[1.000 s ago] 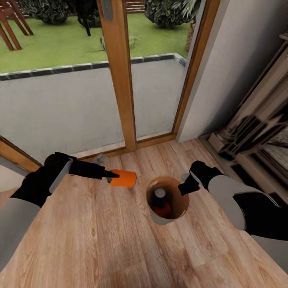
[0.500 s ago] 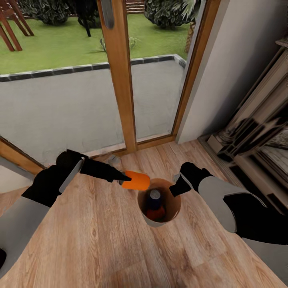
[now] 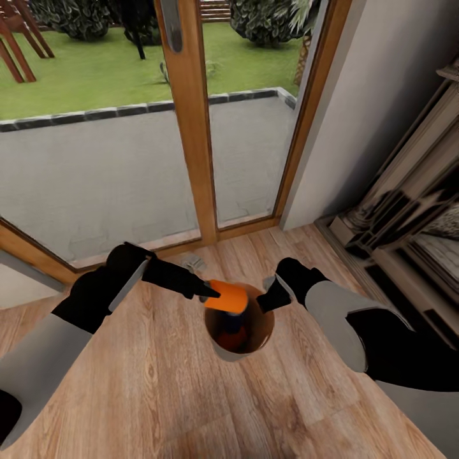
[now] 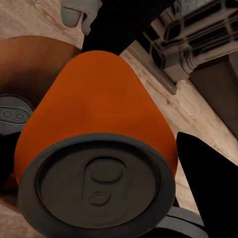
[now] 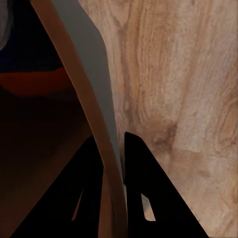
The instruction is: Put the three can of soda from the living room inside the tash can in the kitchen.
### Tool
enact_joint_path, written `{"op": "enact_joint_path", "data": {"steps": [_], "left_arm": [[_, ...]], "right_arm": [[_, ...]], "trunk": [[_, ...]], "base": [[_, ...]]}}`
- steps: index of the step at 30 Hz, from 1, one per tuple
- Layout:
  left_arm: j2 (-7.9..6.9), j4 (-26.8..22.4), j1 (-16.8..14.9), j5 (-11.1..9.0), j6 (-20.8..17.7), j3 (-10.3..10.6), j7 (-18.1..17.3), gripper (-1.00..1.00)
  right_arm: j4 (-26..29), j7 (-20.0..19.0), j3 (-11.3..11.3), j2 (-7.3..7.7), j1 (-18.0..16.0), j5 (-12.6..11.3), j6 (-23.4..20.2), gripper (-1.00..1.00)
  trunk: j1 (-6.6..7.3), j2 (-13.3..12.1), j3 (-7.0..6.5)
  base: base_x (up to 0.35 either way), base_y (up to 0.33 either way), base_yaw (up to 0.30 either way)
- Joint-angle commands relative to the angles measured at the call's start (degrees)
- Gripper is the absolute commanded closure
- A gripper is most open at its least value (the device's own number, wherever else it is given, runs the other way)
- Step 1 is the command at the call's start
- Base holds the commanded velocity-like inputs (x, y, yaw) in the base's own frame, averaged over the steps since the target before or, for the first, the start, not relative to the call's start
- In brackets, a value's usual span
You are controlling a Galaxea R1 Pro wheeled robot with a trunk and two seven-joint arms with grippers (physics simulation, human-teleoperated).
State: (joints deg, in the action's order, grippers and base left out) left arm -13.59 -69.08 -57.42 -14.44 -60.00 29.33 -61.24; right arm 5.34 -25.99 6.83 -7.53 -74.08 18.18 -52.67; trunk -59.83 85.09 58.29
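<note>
much of the trash can [image 3: 245, 347] is hidden in head view: the orange soda can [image 3: 226, 296] and both grippers cover its far rim, and inside only a dark blue can [image 3: 233, 322] w/ a bit of orange below it shows, too dim to make out properly. left gripper [image 3: 207, 293] fingertips mostly hidden behind the orange can. in right wrist view the bin wall [image 5: 94, 114] is cut off at both ends, interior dark w/ blurry blue and orange-red patches.

floor is light wood planks [image 3: 146, 395]. ahead, a wood-framed glass door [image 3: 191, 127] onto a grey patio and lawn; grey wall to the right, then a dark carved cabinet [image 3: 408, 223], partly out of frame.

left gripper pinches the orange can, lying sideways, over the bin's far-left rim; left wrist view shows its silver top [image 4: 96, 186] up close. right gripper [image 3: 273, 294] is pinched on the bin's rim, one finger [image 5: 84, 193] inside, one outside.

vs 0.5 s ago: the left arm has carried the orange can from beside the rim to over the opening; the bin sits a bit further left in frame, right gripper w/ it.
</note>
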Motion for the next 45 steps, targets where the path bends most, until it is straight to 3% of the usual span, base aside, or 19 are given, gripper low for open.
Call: {"op": "enact_joint_path", "data": {"steps": [1, 5, 10, 14, 19, 22, 28, 35, 38, 45], "left_arm": [[0.13, 0.0, 0.0, 0.1, 0.0, 0.0, 0.1, 1.0], [1.12, 0.0, 0.0, 0.2, 0.0, 0.8, 0.4, 1.0], [2.68, 0.0, 0.1, 0.3, 0.0, 4.9, 4.7, 1.0], [2.88, 0.3, 0.2, 0.3, 0.0, 8.6, 6.1, 1.0], [2.87, 0.6, 0.3, 0.4, 0.0, 9.8, 7.3, 1.0], [2.94, 0.7, 0.3, 0.4, 0.0, 11.4, 11.5, 1.0], [3.24, 0.8, 0.3, 0.4, 0.0, 12.3, 14.2, 1.0], [6.68, 3.9, 0.3, 0.4, 0.0, 14.1, 17.9, 1.0], [8.93, 5.3, 0.3, 0.4, 0.0, 15.0, 18.4, 1.0], [9.78, 6.7, 0.3, 0.4, 0.0, 17.2, 21.2, 1.0]], "right_arm": [[0.0, -0.1, -0.2, -0.2, 0.0, -0.6, -0.2, 1.0], [0.1, -0.1, -0.2, -0.97, 0.0, -0.7, -0.2, 1.0], [1.6, -0.1, -0.3, -1.6, -0.1, -0.7, -2.2, 1.0], [3.3, -0.1, -0.3, -1.65, 0.0, -0.7, -4.3, 1.0], [3.9, -0.2, -0.2, -1.71, -0.1, -0.7, -4.7, 1.0], [4.7, -0.3, -0.2, -1.73, -0.1, -0.8, -4.9, 1.0], [5.7, -0.4, -0.2, -2.14, 0.0, -0.9, -5.4, 1.0], [6.3, -0.4, -0.2, -2.47, 0.0, -0.9, -6.8, 1.0], [6.3, -0.4, -0.2, -2.47, 0.0, -1.0, -6.9, 1.0], [6.4, -0.4, -0.2, -2.47, 0.0, -1.0, -6.9, 1.0]], "trunk": [[0.0, 0.0, 0.0], [0.0, 0.0, 0.0], [0.0, 0.0, 0.0], [0.0, 0.0, 0.0], [0.0, 0.0, 0.0], [0.0, 0.0, 0.0], [0.0, 0.0, 0.0], [0.0, 0.0, 0.0], [0.0, 0.0, 0.0], [0.0, 0.0, 0.0]], "base": [[0.0, 0.0, 0.0], [0.0, 0.0, 0.0], [0.0, 0.0, 0.0], [0.0, 0.0, 0.0], [0.0, 0.0, 0.0], [0.0, 0.0, 0.0], [0.0, 0.0, 0.0], [0.0, 0.0, 0.0], [0.0, 0.0, 0.0], [0.0, 0.0, 0.0]]}}
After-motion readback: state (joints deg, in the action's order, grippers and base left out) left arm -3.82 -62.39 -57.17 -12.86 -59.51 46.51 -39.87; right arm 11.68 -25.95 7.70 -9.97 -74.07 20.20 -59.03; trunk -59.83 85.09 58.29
